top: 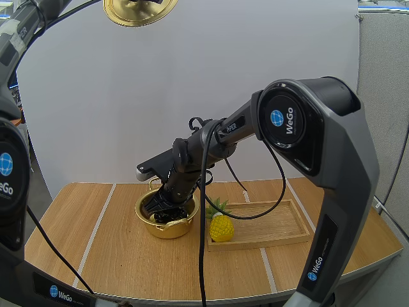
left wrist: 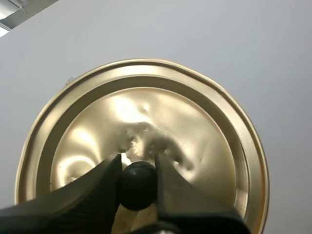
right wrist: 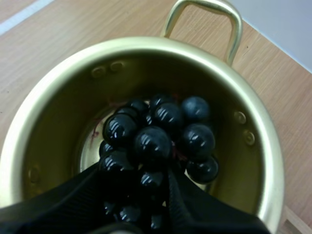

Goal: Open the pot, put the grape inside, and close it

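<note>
Two grippers, both loaded: grape at the pot

Item 1, right gripper [right wrist: 139, 178]: jaws clamped on the dark grape bunch [right wrist: 153, 136]. The bunch hangs inside the gold pot [right wrist: 146, 46], low over its floor; I cannot tell whether it touches.

Item 2, left gripper [left wrist: 138, 163]: jaws pinched on the black knob [left wrist: 138, 187] of the lid [left wrist: 146, 117], held high above the table [top: 128, 256], well apart from the pot.

Item 3, surroundings: the pot stands on the table just beside a wooden tray [top: 275, 230]. A toy pineapple [top: 221, 228] sits at the tray's near corner.

Step in hand, as I judge it: placing the grape, lid already off. Next I need the right jaws to part and that arm to lift clear of the rim. Then the lid comes down square on the pot.
</note>
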Robot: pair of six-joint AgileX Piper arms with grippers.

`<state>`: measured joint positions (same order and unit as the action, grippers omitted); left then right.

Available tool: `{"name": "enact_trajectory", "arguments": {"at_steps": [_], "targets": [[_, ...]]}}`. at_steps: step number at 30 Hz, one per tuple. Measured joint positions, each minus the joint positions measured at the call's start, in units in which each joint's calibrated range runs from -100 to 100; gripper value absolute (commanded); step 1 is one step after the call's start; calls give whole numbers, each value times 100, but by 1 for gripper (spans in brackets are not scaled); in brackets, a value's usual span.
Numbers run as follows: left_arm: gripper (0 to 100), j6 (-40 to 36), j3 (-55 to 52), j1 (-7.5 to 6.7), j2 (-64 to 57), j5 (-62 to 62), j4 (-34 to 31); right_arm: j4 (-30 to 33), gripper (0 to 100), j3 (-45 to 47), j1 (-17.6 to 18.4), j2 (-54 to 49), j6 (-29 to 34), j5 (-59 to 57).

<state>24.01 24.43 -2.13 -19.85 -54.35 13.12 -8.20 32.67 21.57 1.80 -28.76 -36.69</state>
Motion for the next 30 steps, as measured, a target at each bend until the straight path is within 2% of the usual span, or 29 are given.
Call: {"name": "enact_trajectory", "arguments": {"at_steps": [9, 11, 12, 14, 15, 30], "targets": [[0, 0, 0, 0, 0, 0, 0, 33, 0, 0, 9, 237, -7, -5], [0, 0, 0, 0, 0, 0, 0, 33, 21, 0, 9, 237, -7, -21], [0, 0, 0, 0, 0, 0, 0, 33, 37, 0, 9, 237, -7, -21], [0, 0, 0, 0, 0, 0, 0, 33, 83, 0, 9, 193, -44, -21], [0, 0, 0, 0, 0, 0, 0, 33, 100, 0, 9, 154, -44, -24], [0, 0, 0, 0, 0, 0, 0, 78, 100, 0, 9, -1078, -103, -299]]}}
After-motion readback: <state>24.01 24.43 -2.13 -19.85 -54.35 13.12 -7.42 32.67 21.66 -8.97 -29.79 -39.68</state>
